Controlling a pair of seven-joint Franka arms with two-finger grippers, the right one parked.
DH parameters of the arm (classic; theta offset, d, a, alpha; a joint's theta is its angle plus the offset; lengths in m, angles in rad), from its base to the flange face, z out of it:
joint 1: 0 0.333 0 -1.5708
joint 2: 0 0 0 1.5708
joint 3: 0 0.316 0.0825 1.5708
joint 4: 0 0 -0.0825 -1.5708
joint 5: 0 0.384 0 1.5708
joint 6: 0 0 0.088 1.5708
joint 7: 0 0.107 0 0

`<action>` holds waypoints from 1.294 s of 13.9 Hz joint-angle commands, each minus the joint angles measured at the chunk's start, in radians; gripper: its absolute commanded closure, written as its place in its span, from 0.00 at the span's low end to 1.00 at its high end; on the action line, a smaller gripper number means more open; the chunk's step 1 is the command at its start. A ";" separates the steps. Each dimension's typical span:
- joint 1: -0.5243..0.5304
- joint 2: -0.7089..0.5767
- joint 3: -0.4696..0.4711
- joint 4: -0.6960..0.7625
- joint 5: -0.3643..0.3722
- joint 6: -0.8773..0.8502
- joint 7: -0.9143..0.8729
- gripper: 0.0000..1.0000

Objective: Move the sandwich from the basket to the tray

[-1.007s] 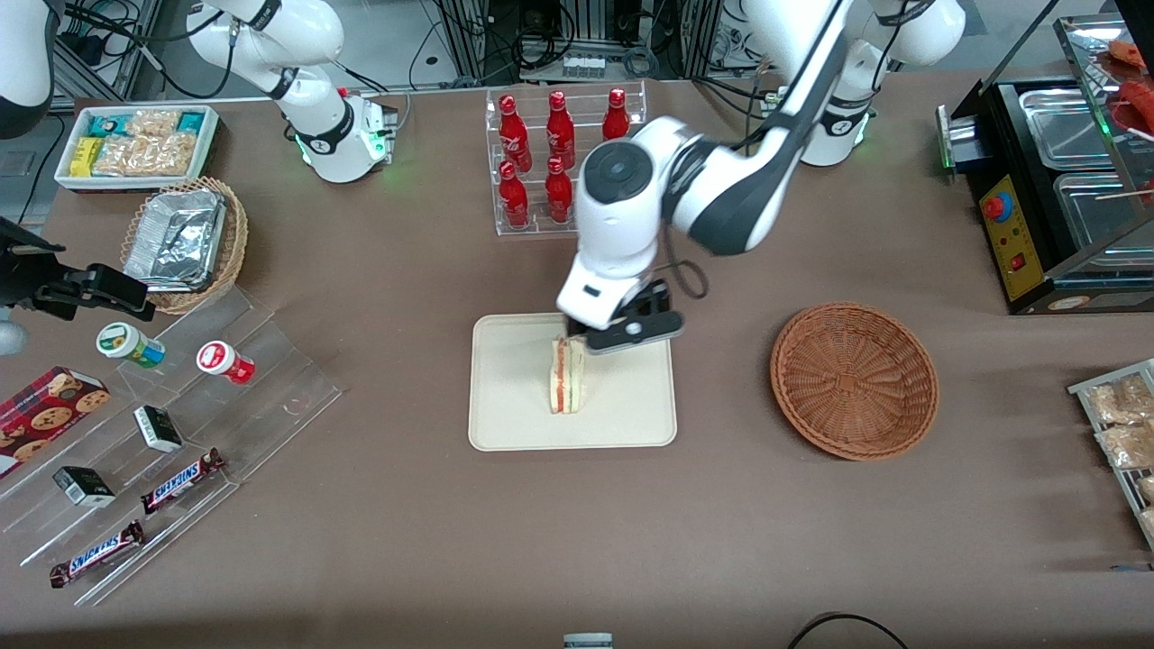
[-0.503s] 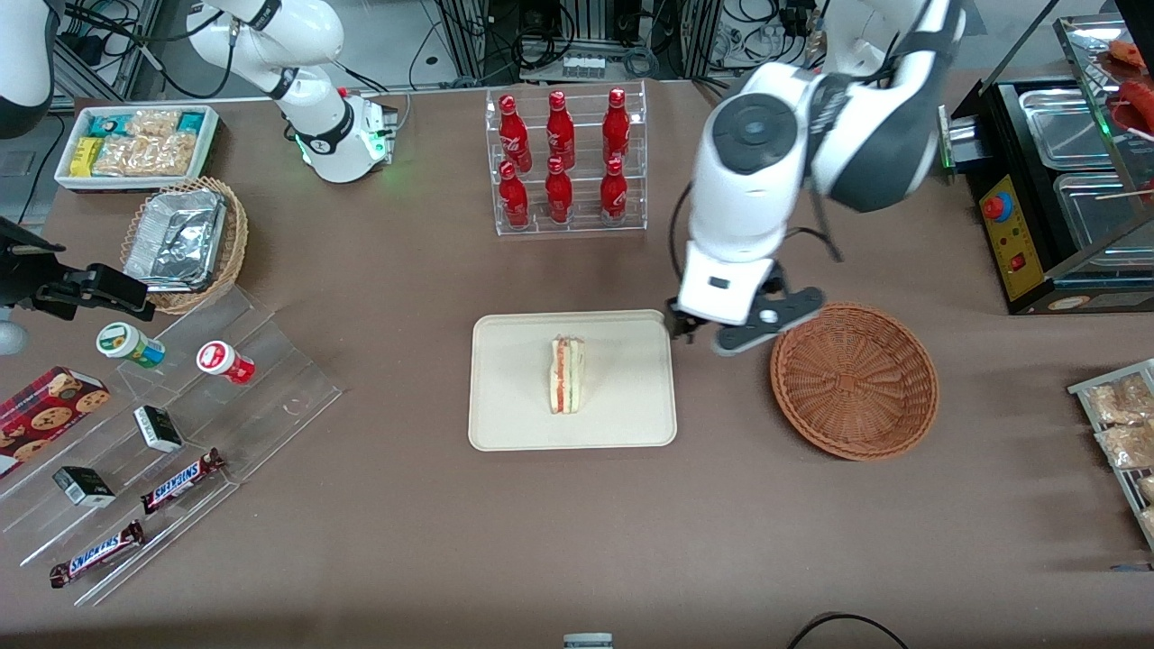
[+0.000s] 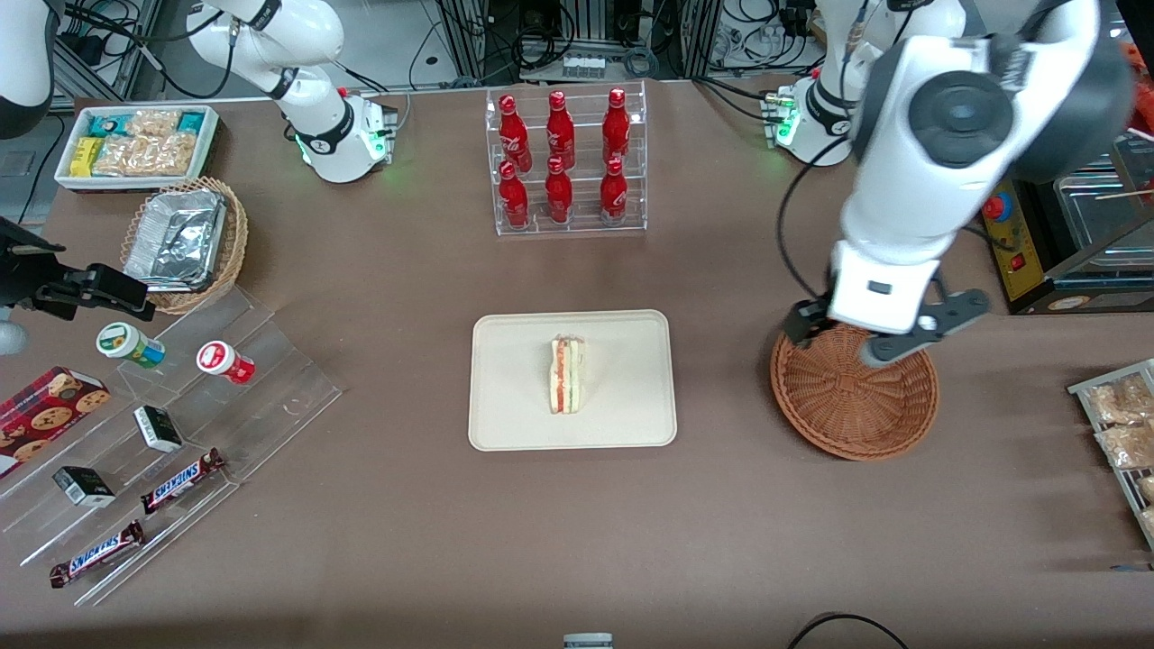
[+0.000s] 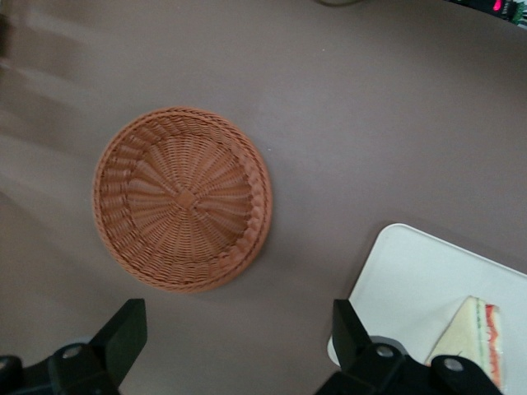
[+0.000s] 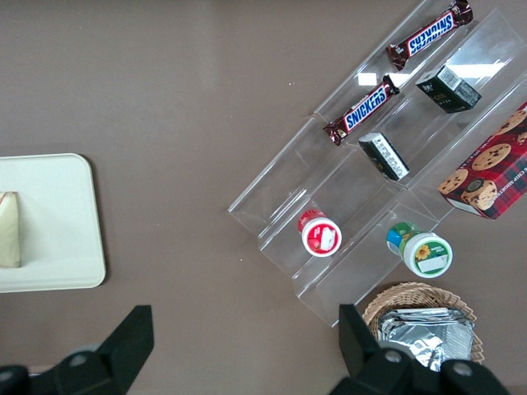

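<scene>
The sandwich (image 3: 568, 376) stands on its edge in the middle of the cream tray (image 3: 514, 406), its red and green filling facing up. Nothing lies in the reddish-brown wicker basket (image 3: 856, 406), which sits beside the tray toward the working arm's end. My gripper (image 3: 843, 341) hangs open and holds nothing, high over the basket's rim that lies farther from the front camera. In the left wrist view the gripper (image 4: 237, 329) has bare tablecloth between its fingers, with the basket (image 4: 183, 197), the tray's corner (image 4: 412, 271) and the sandwich (image 4: 478, 333) in sight.
A clear rack of red bottles (image 3: 563, 162) stands farther from the front camera than the tray. A black food warmer (image 3: 1037, 225) and a rack of snack bags (image 3: 1122, 424) lie near the basket. A stepped acrylic shelf (image 3: 180, 433) with snacks lies toward the parked arm's end.
My gripper let go of the sandwich on the tray, rose, and swung sideways to above the basket. The sandwich stays where it was set.
</scene>
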 commanded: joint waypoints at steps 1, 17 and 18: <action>-0.008 -0.052 0.061 -0.024 -0.031 -0.046 0.136 0.01; 0.762 -0.308 -0.488 -0.119 -0.006 -0.289 0.732 0.01; 0.759 -0.309 -0.486 -0.118 -0.004 -0.289 0.732 0.01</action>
